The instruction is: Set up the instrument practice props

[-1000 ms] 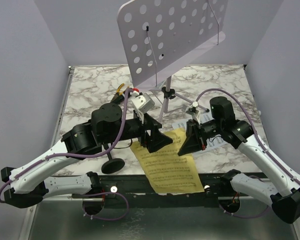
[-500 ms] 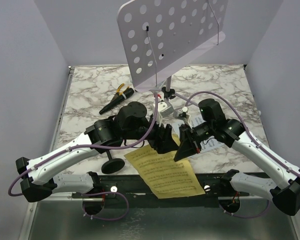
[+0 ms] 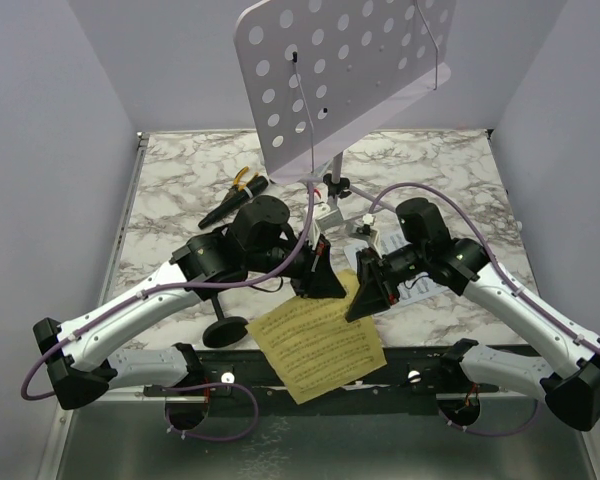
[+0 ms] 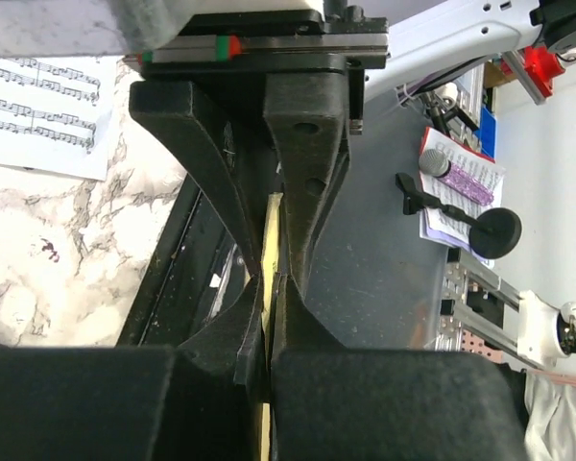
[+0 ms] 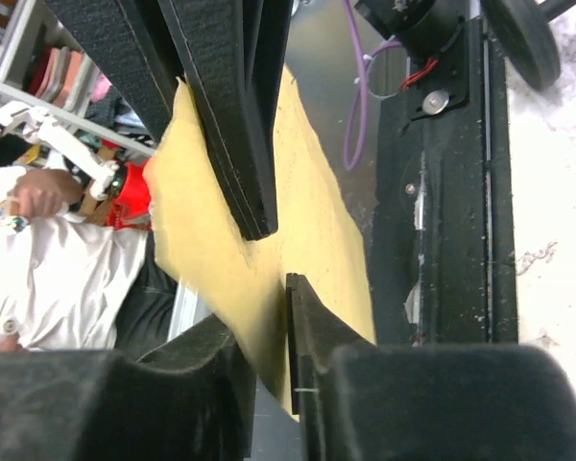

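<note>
The yellow sheet-music page (image 3: 315, 345) hangs over the table's near edge, lifted by its upper edge. My left gripper (image 3: 325, 285) is shut on that edge; in the left wrist view the yellow page (image 4: 268, 252) shows as a thin strip pinched between the jaws (image 4: 269, 288). My right gripper (image 3: 363, 300) sits just to its right, jaws slightly parted around the same page (image 5: 211, 221), not clamping it (image 5: 261, 317). A white page (image 3: 425, 285) lies under the right arm. The lilac music stand (image 3: 340, 70) stands at the back. The black microphone (image 3: 225, 208) and short mic stand (image 3: 225, 330) are on the left.
Yellow-handled pliers (image 3: 242, 180) lie by the microphone. The stand's thin tripod legs (image 3: 365, 205) spread just behind both grippers. Lilac walls close in the marble table (image 3: 180, 170) on three sides. A black rail (image 3: 420, 375) runs along the near edge.
My left arm dipped beside the right gripper and shut on the yellow page. The right jaws, shut before, have parted. The page has turned and shifted slightly toward the left.
</note>
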Tool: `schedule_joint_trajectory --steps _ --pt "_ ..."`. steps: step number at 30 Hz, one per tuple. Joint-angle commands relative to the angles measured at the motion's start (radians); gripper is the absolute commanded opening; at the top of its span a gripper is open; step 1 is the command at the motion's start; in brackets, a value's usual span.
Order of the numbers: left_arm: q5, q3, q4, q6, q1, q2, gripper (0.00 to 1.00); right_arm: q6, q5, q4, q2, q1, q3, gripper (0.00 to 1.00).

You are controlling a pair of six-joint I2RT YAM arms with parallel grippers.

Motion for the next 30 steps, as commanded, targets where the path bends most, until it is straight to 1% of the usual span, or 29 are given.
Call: schedule_joint_trajectory --steps 1,3,6,11,13,15,19,23,26,30 --pt "-0.018 0.025 -0.037 0.025 0.019 -0.002 0.00 -0.016 0.107 0.001 -0.024 0.007 0.028 0.31" --pt "-0.045 0.037 -0.051 0.039 0.021 -0.017 0.00 -0.013 0.198 0.025 -0.039 0.008 0.022 0.43" --pt "-0.090 0.040 -0.051 0.061 0.021 -0.065 0.00 -0.007 0.314 0.076 -0.059 0.008 0.014 0.55" --pt "-0.195 0.064 -0.046 0.113 0.021 -0.171 0.00 0.043 0.473 0.182 -0.108 0.008 0.010 0.68" --pt "-0.226 0.082 -0.036 0.131 0.022 -0.214 0.00 0.078 0.553 0.240 -0.143 0.008 -0.007 0.75" --pt "-0.252 0.090 -0.017 0.141 0.021 -0.260 0.00 0.111 0.588 0.317 -0.183 0.007 -0.038 0.77" --pt "-0.296 0.081 0.062 0.123 0.021 -0.351 0.00 0.192 0.553 0.528 -0.259 0.007 -0.121 0.81" --pt "-0.336 0.018 0.201 0.061 0.021 -0.441 0.00 0.271 0.489 0.719 -0.295 0.009 -0.190 0.86" --pt "-0.359 -0.047 0.320 0.007 0.021 -0.493 0.00 0.355 0.427 0.890 -0.296 0.009 -0.239 0.92" --pt "-0.408 -0.136 0.456 -0.047 0.021 -0.541 0.00 0.487 0.362 1.172 -0.265 0.008 -0.304 0.94"
